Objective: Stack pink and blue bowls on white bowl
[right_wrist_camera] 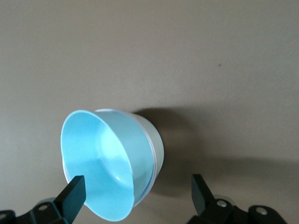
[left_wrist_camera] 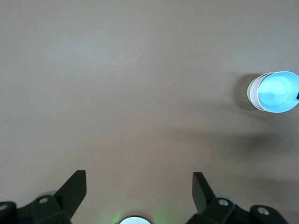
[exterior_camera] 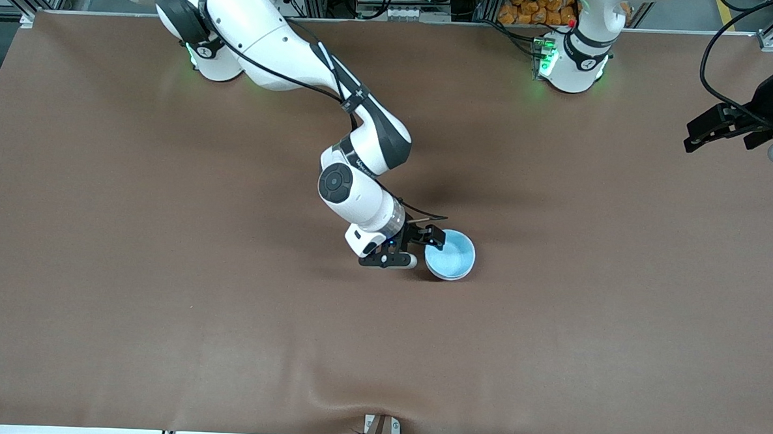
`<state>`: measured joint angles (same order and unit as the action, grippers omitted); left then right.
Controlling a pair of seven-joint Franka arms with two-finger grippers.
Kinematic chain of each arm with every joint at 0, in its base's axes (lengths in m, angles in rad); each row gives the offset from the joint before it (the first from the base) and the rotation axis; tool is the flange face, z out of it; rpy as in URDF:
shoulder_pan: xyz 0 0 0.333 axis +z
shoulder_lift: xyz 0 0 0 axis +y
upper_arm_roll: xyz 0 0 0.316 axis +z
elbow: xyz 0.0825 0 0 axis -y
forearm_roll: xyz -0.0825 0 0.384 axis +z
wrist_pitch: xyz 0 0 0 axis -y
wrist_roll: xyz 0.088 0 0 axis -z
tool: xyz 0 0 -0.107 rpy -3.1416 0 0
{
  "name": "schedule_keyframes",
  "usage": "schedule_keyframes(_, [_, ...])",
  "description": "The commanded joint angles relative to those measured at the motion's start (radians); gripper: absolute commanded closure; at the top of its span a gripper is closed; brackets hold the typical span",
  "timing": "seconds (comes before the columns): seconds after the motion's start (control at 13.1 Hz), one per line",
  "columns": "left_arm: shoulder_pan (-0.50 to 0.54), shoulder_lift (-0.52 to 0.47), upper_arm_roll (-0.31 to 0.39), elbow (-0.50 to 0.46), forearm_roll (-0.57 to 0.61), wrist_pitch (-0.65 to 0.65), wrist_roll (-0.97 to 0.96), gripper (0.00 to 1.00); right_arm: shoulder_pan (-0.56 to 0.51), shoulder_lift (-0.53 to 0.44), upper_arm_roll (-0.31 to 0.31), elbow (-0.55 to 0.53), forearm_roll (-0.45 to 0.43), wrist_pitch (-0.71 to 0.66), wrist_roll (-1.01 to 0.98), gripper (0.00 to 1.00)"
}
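The light blue bowl (exterior_camera: pixel 451 254) sits nested on top of a pale bowl stack near the table's middle. Only a thin pale rim (right_wrist_camera: pixel 158 142) shows under it, and I cannot tell white from pink there. My right gripper (exterior_camera: pixel 422 250) is low beside the stack and open; in the right wrist view (right_wrist_camera: pixel 138 193) its two fingers stand wide apart, with the blue bowl's (right_wrist_camera: pixel 103 158) near rim between them. My left gripper (exterior_camera: pixel 696 136) waits up in the air over the left arm's end of the table, open and empty (left_wrist_camera: pixel 138 186). The stack also shows far off in the left wrist view (left_wrist_camera: pixel 275 92).
A brown cloth (exterior_camera: pixel 162 285) covers the whole table. A small metal bracket (exterior_camera: pixel 380 431) sits at the table edge nearest the front camera. The arm bases (exterior_camera: pixel 573 59) stand along the edge farthest from it.
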<state>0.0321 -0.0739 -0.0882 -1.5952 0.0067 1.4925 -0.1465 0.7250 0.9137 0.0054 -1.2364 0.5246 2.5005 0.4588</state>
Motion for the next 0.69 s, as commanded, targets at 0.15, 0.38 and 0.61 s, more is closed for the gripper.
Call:
schedule_keyframes(0.15, [0.008, -0.017, -0.002, 0.004, -0.008, -0.003, 0.016, 0.00, -0.100, -0.186, -0.064, -0.087, -0.017, -0.219, 0.014, 0.00])
schedule_keyframes(0.38, [0.003, -0.015, -0.008, 0.009, -0.005, -0.014, 0.004, 0.00, -0.247, -0.332, -0.074, -0.196, -0.096, -0.316, 0.001, 0.00])
schedule_keyframes(0.61, [-0.001, -0.011, -0.011, 0.012, 0.002, -0.012, 0.004, 0.00, -0.402, -0.441, -0.077, -0.235, -0.193, -0.458, -0.034, 0.00])
